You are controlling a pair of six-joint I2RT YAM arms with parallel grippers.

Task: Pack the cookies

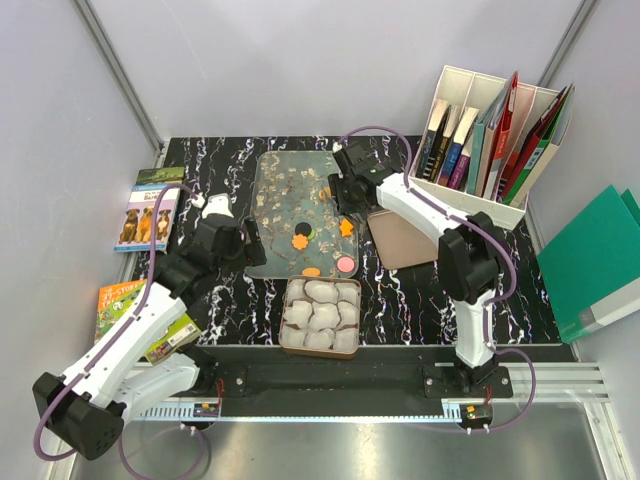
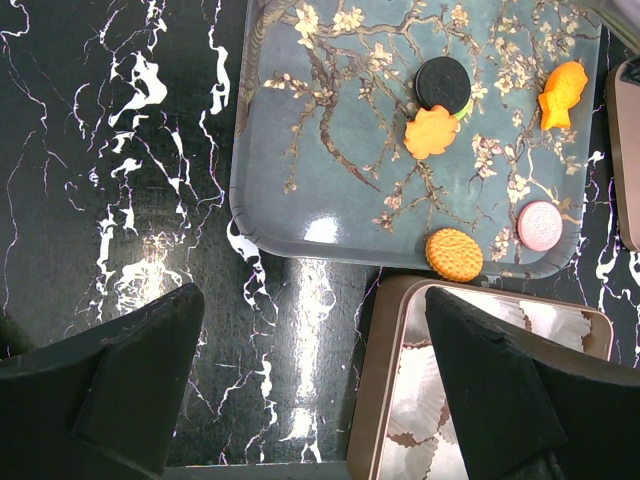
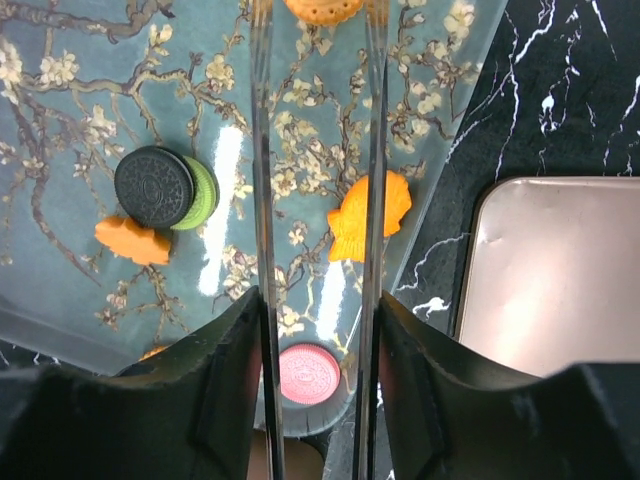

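Observation:
The cookies lie on the blossom-patterned tray (image 1: pixel 285 180): a black one (image 1: pixel 303 231) over a green one (image 3: pixel 203 195), an orange flower (image 1: pixel 299 241), an orange fish shape (image 1: pixel 346 227), a pink one (image 1: pixel 345 264) and a round orange one (image 1: pixel 311 271). My right gripper (image 1: pixel 345 190) is half open, holding clear tongs (image 3: pixel 263 150) over the tray. An orange cookie (image 3: pixel 322 8) sits between the tong tips. My left gripper (image 2: pixel 315 400) is open and empty, over the table beside the tin (image 2: pixel 385 400) of white paper cups (image 2: pixel 430 400).
The tin's lid (image 1: pixel 400 240) lies right of the tray. A white file holder (image 1: pixel 490 130) with books stands at the back right, with a green folder (image 1: pixel 590 260) on the far right. Picture books (image 1: pixel 150 210) lie along the left edge.

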